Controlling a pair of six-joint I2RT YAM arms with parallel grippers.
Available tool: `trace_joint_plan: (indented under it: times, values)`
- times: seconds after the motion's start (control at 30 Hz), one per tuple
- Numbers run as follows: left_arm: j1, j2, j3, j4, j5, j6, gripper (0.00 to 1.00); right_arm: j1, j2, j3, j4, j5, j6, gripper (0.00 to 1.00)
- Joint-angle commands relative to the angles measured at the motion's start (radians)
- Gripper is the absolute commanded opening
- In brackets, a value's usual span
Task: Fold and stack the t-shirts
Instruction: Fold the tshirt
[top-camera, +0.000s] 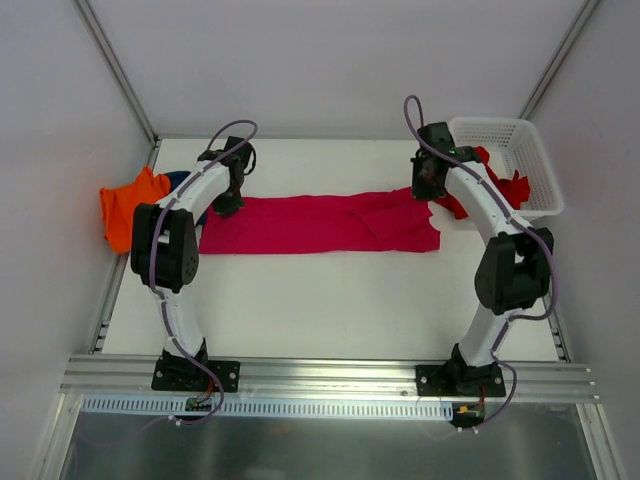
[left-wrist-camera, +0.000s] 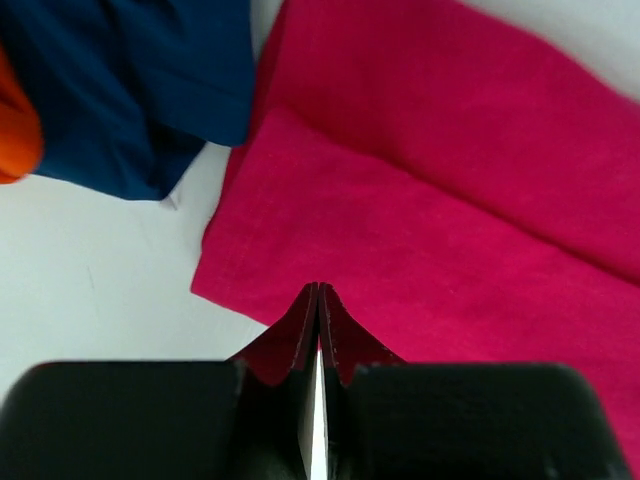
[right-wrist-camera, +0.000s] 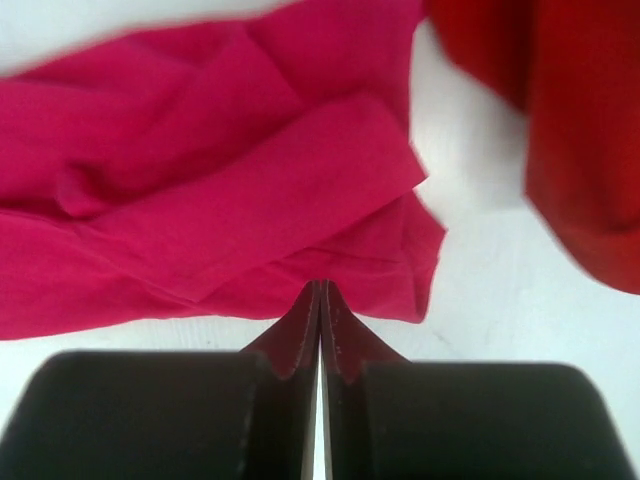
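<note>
A pink t-shirt (top-camera: 320, 225) lies flat on the white table as a long folded strip; it also shows in the left wrist view (left-wrist-camera: 450, 200) and the right wrist view (right-wrist-camera: 200, 200). My left gripper (top-camera: 228, 207) is shut, its tips (left-wrist-camera: 318, 290) just over the strip's left far edge. My right gripper (top-camera: 425, 190) is shut, its tips (right-wrist-camera: 320, 287) over the strip's right end near its corner. I see no cloth between either pair of fingers.
A blue t-shirt (left-wrist-camera: 130, 80) and an orange one (top-camera: 130, 205) lie heaped at the table's left edge. A red t-shirt (right-wrist-camera: 580, 130) spills from the white basket (top-camera: 545, 170) at the back right. Enclosure walls stand close on both sides.
</note>
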Motion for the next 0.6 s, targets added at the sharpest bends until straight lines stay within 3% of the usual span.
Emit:
trace_joint_plan:
  times: [0.0,0.3,0.57]
  values:
    - [0.001,0.023,0.02,-0.029,0.012,-0.006,0.0,0.005,0.064,-0.027,-0.022,-0.067,0.028,0.0]
    - [0.001,0.152,0.041,-0.066,0.011,-0.003,0.0,0.008,0.224,0.037,-0.066,-0.082,0.034,0.0]
    - [0.0,0.144,-0.023,-0.067,0.04,-0.017,0.0,0.008,0.385,0.16,-0.131,-0.1,0.049,0.0]
